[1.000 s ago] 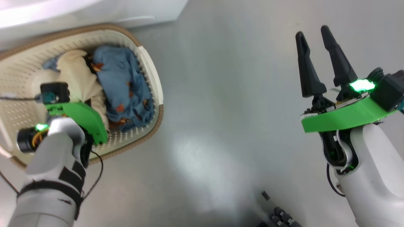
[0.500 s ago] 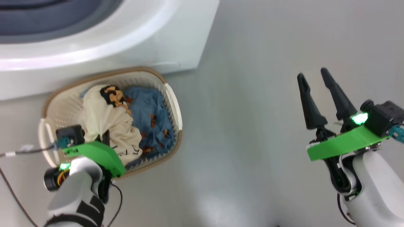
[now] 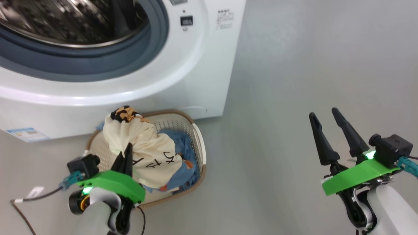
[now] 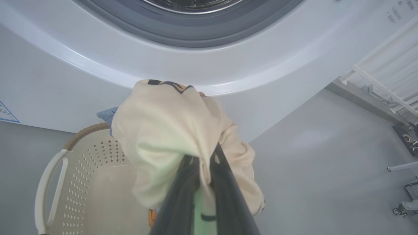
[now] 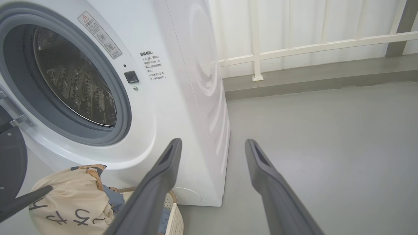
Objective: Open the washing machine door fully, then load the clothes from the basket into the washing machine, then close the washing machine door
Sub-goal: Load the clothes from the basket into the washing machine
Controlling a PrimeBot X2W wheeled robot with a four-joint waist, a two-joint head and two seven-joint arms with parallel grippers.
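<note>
one cream piece [image 3: 147,147] clenched in left gripper [image 3: 128,150] over one basket [image 3: 200,143], blue clothes [image 3: 183,145] inside, right gripper [image 3: 323,112] released, empty, well apart

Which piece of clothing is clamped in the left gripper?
The cream-white piece with black marks, pinched in the left gripper over the basket; the blue printed clothes lie in it.
</note>
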